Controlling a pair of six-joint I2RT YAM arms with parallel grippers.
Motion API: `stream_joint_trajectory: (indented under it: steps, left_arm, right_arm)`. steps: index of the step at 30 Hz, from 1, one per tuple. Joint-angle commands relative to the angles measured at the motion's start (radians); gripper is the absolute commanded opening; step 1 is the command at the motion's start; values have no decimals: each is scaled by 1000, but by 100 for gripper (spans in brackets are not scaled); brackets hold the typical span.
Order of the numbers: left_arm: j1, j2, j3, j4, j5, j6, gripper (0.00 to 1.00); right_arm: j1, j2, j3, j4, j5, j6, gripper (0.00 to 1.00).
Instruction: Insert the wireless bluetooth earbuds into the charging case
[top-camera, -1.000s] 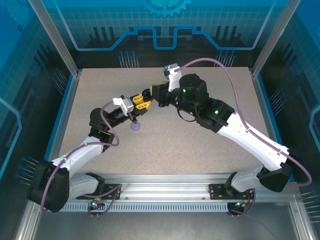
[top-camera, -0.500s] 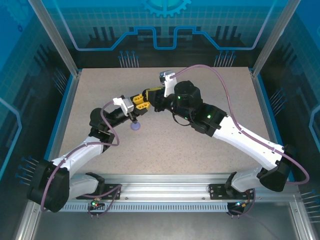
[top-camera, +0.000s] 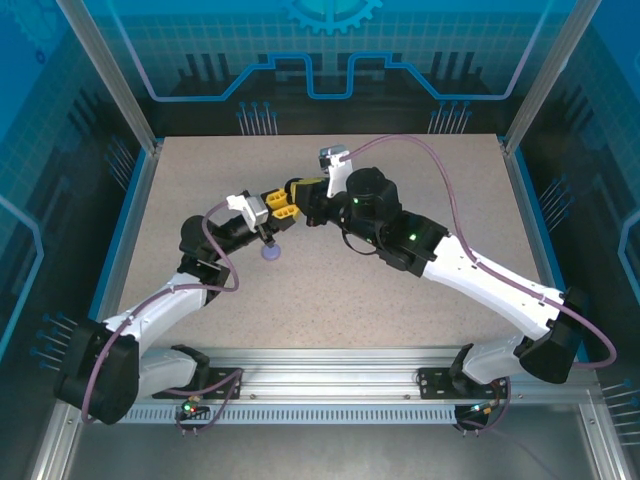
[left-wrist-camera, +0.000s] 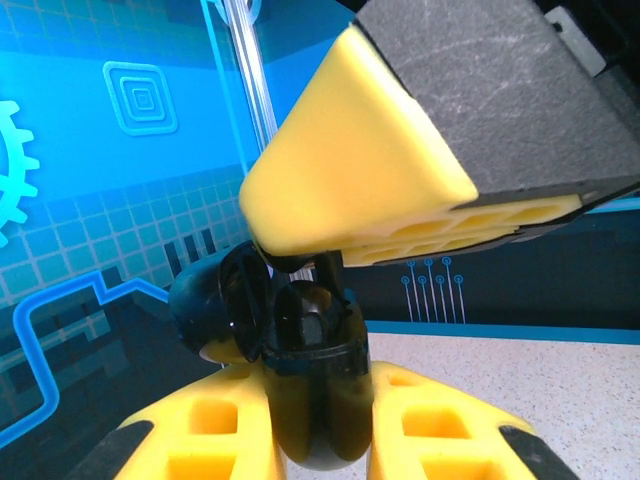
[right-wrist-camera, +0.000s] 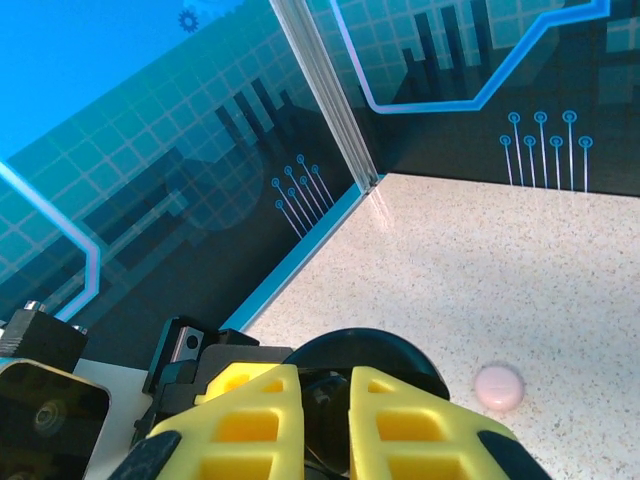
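My left gripper is shut on a black charging case, held upright above the table with its lid swung open to the left. A black earbud sits in the case's mouth. Its top reaches up between the tips of my right gripper, whose yellow fingers reach in nearly level from the right. In the right wrist view the right gripper is closed narrowly on that dark piece, over the round black lid. From above, both grippers meet tip to tip at mid-table.
A lavender round case lies on the speckled table just in front of the left gripper. It looks pale pink in the right wrist view. The blue-edged back wall stands further off.
The right arm has swung a little left and closed in on the left gripper. Its jaws have narrowed slightly. The left arm and the case have stayed put.
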Motion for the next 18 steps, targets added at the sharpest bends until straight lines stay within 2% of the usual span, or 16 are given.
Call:
stream_joint_trajectory:
  steps: [1,12,18]
  left_arm:
    - [-6,-9,26,56,3,-6,0]
    - [-5,-13,26,56,0,-7,0]
    - [-6,-19,30,56,-1,-10,0]
  right_arm:
    - [15,-10,-27,21,7,26,12]
    - [16,-52,-93,47,67,44,12]
    - [16,-36,-93,54,60,45,11]
